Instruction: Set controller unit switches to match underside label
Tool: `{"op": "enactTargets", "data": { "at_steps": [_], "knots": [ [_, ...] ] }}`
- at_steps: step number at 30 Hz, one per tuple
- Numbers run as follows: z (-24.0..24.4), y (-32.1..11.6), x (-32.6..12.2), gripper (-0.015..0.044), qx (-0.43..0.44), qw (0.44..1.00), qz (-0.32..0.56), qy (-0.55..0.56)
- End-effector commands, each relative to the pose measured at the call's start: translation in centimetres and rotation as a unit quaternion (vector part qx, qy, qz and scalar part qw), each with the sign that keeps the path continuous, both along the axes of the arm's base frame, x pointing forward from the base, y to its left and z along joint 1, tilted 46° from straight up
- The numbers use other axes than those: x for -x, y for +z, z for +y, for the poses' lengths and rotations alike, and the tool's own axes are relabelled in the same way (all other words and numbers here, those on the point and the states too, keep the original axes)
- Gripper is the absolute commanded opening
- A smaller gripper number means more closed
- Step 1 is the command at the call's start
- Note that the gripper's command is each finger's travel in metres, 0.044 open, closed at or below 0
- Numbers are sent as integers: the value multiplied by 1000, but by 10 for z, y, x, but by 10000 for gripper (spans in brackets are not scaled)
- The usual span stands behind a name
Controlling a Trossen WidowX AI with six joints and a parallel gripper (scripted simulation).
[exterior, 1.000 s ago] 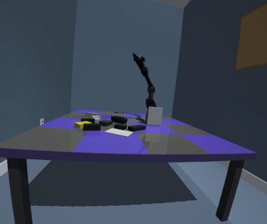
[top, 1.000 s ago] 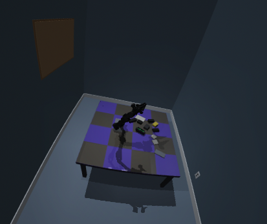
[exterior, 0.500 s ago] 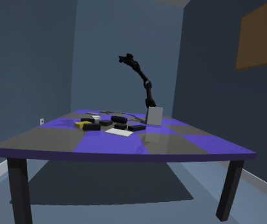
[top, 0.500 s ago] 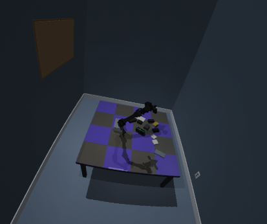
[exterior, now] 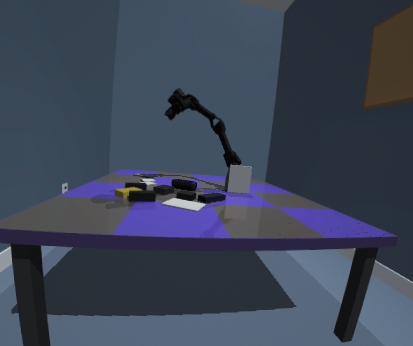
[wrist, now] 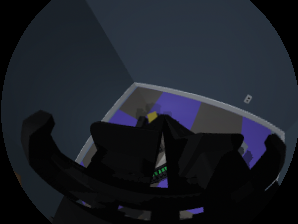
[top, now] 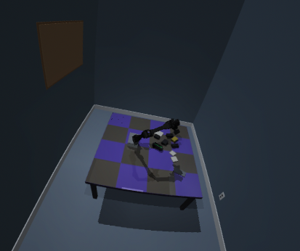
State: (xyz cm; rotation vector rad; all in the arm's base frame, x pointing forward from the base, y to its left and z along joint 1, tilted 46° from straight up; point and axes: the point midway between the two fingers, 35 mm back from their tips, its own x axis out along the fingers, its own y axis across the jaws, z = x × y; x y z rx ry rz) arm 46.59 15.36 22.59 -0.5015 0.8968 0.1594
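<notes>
Above the purple-and-brown checkered worktop, I have my black pincer raised, pressed together on nothing. The dark grey controller unit with green-marked switches lies among small dark modules.

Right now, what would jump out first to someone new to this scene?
Probably the black arm, reaching high over the purple-and-brown checkered table. Next, the yellow block among dark modules, and the controller's green switch ends near the table's middle.
</notes>
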Motion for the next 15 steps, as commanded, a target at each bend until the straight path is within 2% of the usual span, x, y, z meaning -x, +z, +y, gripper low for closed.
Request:
{"op": "enactTargets", "data": {
  "at_steps": [1, 7, 15],
  "knots": [
    [-24, -48, -6, 0, 8, 993, 48, -107],
    [-70, -136, 2, 0, 53, 948, 115, -292],
    [-137, -238, 40, 0, 169, 836, 133, -505]
  ]
}}
